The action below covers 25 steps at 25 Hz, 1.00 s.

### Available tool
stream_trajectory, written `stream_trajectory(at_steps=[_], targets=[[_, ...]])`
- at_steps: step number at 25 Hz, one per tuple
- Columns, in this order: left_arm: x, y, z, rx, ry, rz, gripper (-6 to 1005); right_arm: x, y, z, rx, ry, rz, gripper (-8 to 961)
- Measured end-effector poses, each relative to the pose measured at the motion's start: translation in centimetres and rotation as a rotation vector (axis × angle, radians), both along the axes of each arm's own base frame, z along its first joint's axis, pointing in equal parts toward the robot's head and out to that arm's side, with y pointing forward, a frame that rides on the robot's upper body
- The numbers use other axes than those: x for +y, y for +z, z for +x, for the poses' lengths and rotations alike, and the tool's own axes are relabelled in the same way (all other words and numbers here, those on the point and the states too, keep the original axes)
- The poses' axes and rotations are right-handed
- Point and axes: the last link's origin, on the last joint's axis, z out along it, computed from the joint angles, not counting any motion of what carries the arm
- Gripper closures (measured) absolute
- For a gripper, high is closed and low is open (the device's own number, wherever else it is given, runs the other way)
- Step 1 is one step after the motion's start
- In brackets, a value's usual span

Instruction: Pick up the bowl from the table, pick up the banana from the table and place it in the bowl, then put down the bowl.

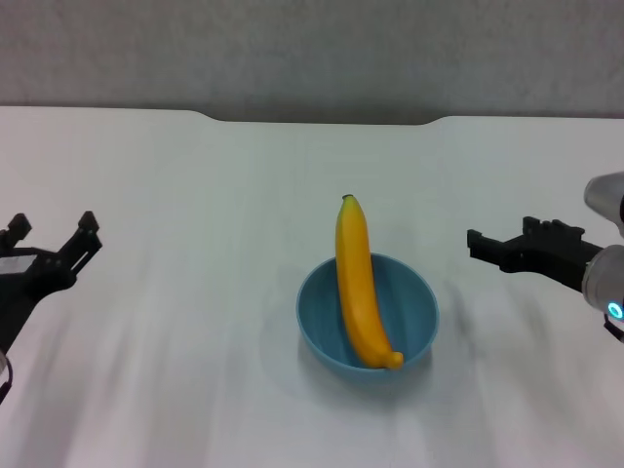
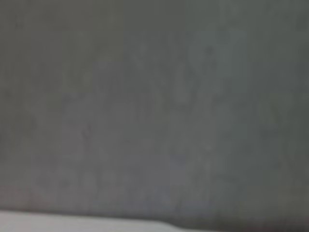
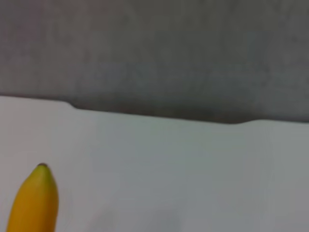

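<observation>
White table with a shallow notch in its far edge, backed by a grey wall. Centre: light-blue bowl standing on the table, the banana lying in it, dark tip projecting over the far rim, other end resting on the near rim. Left gripper, at the left edge, fingers spread, empty. Right gripper, at the right, well apart from the bowl; finger state cannot be told.

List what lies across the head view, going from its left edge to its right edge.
Left end effector → light-blue bowl holding the banana → right end effector, all over the white table.
</observation>
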Motion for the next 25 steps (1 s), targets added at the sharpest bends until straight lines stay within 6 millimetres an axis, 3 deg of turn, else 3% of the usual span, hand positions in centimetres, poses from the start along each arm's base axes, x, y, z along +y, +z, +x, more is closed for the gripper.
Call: stream_trajectory(at_steps=[9, 15, 19, 25], targets=[[-0.7, -0.9, -2.0, 0.01, -0.103, 0.039, 103, -1.2, -2.5, 2.1, -0.18, 0.045, 0.121, 60], [-0.6, -1.4, -3.3, -0.007, -0.081, 0.015, 103, -4.1, -3.6, 2.1, -0.319, 0.22, 0.358, 62], [-0.6, -1.8, -3.5, -0.005, -0.072, 0.002, 103, -5.4, -2.8, 2.6, -0.308, 0.327, 0.467, 62], [-0.7, -2.2, -4.2, 0.0, -0.05, -0.022, 103, -6.7, -0.9, 4.8, -0.117, 0.382, 0.517, 62]])
